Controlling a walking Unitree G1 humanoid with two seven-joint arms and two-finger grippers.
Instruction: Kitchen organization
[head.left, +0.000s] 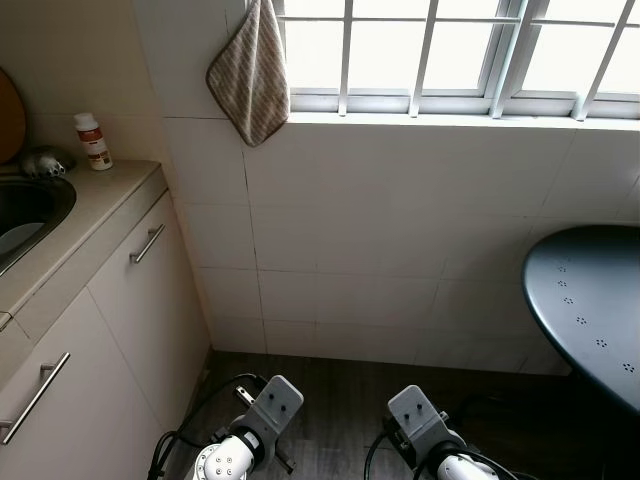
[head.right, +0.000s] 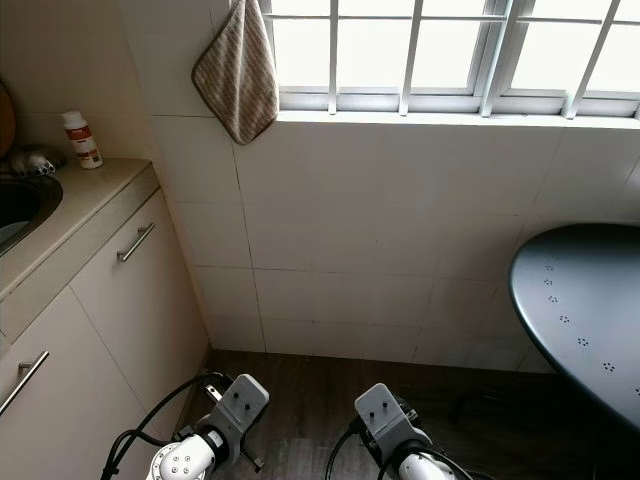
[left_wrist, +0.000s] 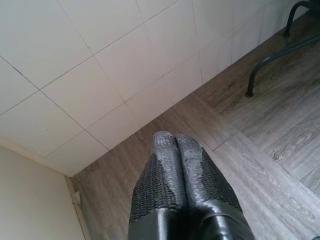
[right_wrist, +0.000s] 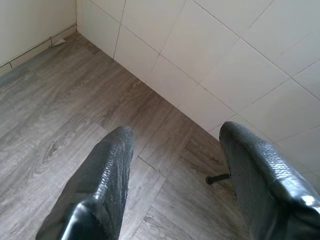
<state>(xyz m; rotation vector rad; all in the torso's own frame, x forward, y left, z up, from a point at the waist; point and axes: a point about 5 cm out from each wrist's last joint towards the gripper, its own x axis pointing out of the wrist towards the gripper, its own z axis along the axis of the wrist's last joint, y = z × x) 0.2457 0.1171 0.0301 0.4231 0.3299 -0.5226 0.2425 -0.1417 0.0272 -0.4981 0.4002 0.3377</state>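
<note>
Tiles of pale cream cover the wall (head.left: 380, 220) across the middle of the frame, under a white barred window (head.left: 450, 50). A brown striped cloth (head.left: 250, 70) hangs at upper centre-left. A small white bottle with a red label (head.left: 93, 141) stands on the beige counter (head.left: 90, 205) at upper left, beside a dark sink (head.left: 25, 215). A dark round table (head.left: 590, 300) sits at right. Low in frame, the left gripper (left_wrist: 176, 150) is pressed closed, holding nothing; the right gripper (right_wrist: 175, 145) is spread wide above grey wood floor (right_wrist: 60, 125).
</note>
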